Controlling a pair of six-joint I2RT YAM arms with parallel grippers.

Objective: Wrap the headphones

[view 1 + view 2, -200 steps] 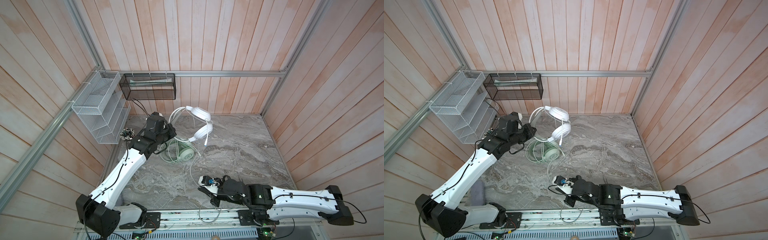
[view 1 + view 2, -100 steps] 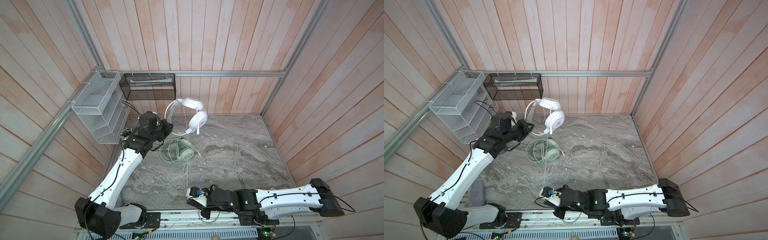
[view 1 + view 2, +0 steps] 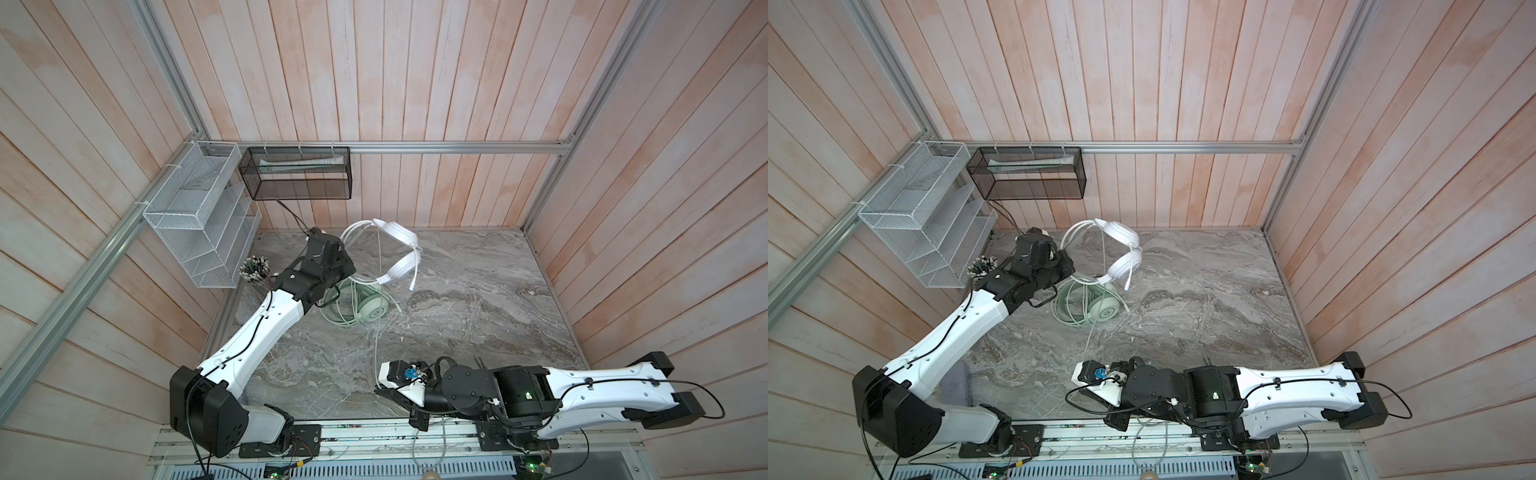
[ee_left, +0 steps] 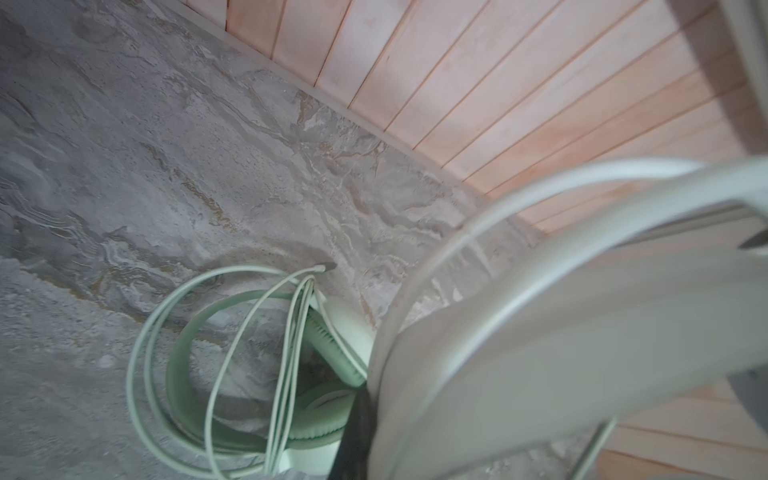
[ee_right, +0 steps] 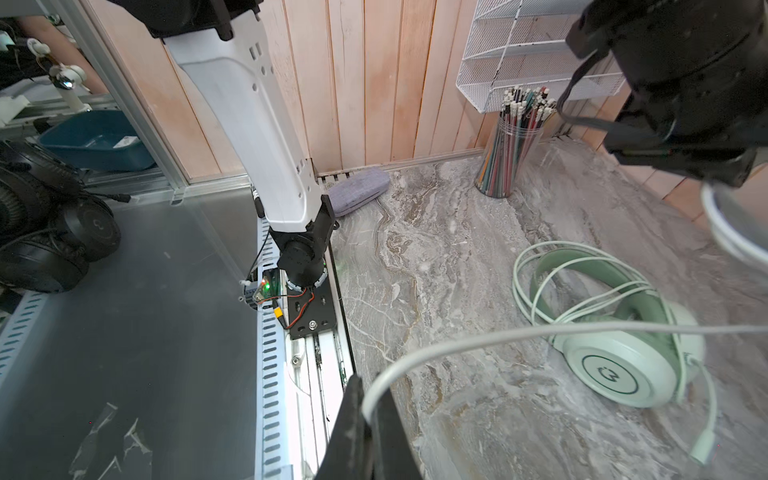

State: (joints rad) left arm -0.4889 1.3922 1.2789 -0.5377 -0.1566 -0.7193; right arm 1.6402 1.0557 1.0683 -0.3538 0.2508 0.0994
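Left hand (image 3: 348, 267) is closed on the headband of the white headset (image 3: 401, 268), holding it clear of the table (image 3: 478, 299) near the back edge. Below it, toward the back left corner, the mint green headset (image 3: 372, 309) lies flat with its cable in loose loops. Right hand (image 5: 368, 409), near the front edge, pinches the white cable (image 3: 376, 340), which runs almost straight down from the raised headset.

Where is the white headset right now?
In a top view the white headset hangs at back left, off the table, just behind the mint green headset lying there.
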